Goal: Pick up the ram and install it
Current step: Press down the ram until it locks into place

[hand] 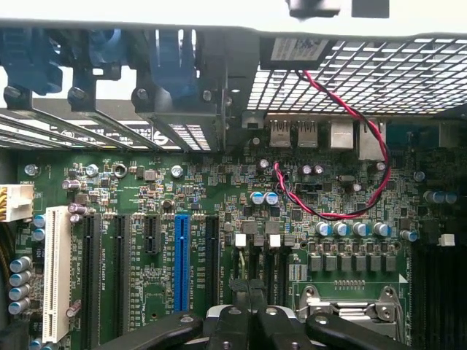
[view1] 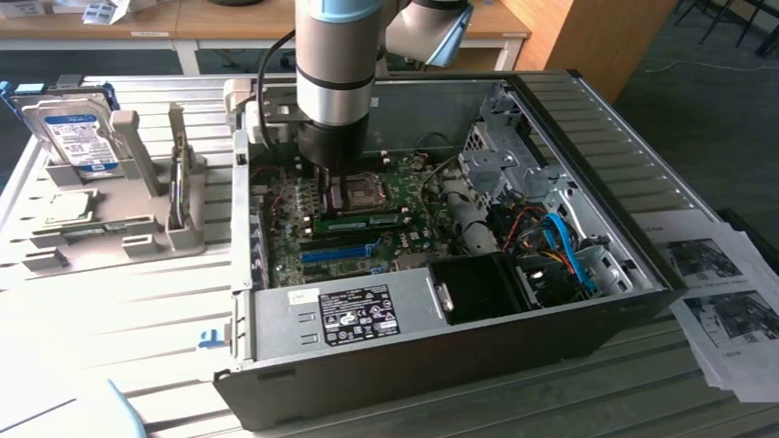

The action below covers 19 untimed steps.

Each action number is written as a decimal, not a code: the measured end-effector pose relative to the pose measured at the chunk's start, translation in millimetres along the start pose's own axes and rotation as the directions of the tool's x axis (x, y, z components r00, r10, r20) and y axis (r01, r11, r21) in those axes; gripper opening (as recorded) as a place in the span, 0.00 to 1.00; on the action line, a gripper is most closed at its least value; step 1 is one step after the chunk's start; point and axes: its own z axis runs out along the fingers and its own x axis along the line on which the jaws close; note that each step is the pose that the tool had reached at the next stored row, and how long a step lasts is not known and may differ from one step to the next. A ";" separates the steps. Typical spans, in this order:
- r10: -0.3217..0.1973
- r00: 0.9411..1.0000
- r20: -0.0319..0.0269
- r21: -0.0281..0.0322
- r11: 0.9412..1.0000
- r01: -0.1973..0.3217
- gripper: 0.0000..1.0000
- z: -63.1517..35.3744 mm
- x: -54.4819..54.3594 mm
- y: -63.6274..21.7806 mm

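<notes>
A green ram (view1: 357, 222) with dark chips lies seated along a slot on the motherboard (view1: 290, 260), inside the open computer case (view1: 402, 342). My gripper (view1: 327, 172) hangs over the board just behind that stick, beside the CPU socket (view1: 363, 189). In the wrist view its two black fingers (hand: 235, 324) meet with nothing visible between them, so the gripper (hand: 252, 315) is shut. It points at the board near the blue slot (hand: 181, 262). A second thin board (view1: 181, 193), seemingly another ram, stands edge-on in the grey holder (view1: 122, 239) on the exterior view's left.
A hard drive (view1: 73, 137) with a blue-white label stands in the same holder. The case walls, the drive cage (view1: 505, 151) and the grey power supply (view1: 487, 287) hem in the board. A red-black wire (hand: 343, 211) loops over the motherboard (hand: 219, 197). Printed sheets (view1: 718, 292) lie at the right.
</notes>
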 end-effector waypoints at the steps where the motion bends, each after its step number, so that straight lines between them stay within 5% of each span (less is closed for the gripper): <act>1: 0.000 1.000 0.000 0.000 1.000 0.000 0.09 0.0 0.0 0.0; 19: 0.000 1.000 0.000 0.000 1.000 0.000 0.09 4.1 0.1 -0.1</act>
